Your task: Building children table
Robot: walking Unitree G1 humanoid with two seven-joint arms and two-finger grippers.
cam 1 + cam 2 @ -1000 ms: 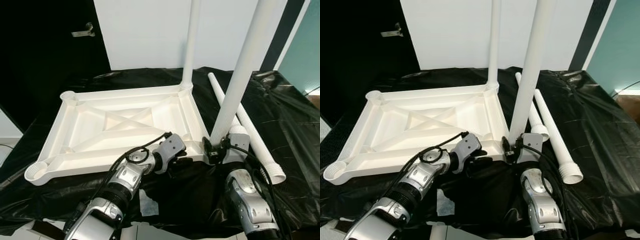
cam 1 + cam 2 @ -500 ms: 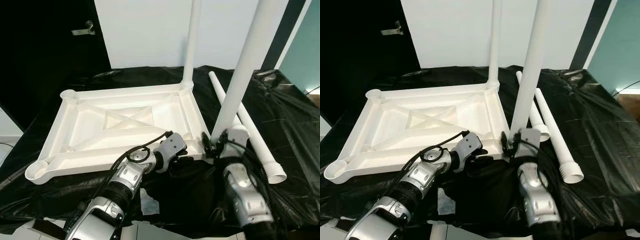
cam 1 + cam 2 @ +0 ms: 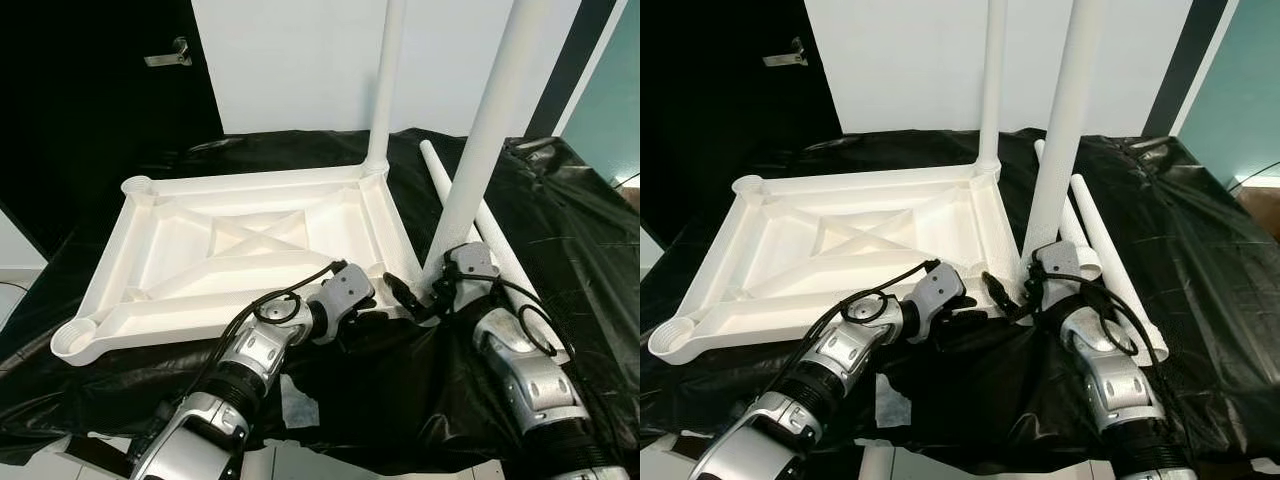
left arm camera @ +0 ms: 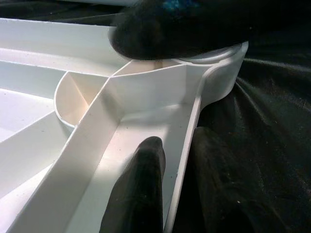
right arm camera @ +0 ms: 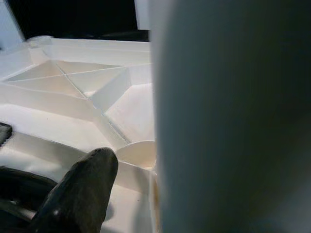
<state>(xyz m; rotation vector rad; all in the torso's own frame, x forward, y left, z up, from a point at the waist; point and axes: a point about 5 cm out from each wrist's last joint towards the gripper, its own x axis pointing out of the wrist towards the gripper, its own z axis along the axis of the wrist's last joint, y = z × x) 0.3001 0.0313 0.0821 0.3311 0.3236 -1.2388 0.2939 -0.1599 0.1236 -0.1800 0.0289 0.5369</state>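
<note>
White plastic tabletop (image 3: 240, 250) upside down on black-sheeted worktop (image 3: 560, 230). Left hand (image 4: 167, 189) clamped on near rim, one finger either side. Right hand (image 3: 425, 300) around leg (image 3: 480, 150) base at corner socket; grip state unclear. Likely light, stiff, slick: hold leg low.

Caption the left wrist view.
Left gripper fingers straddling the white tabletop's rim beside its corner socket.
</note>
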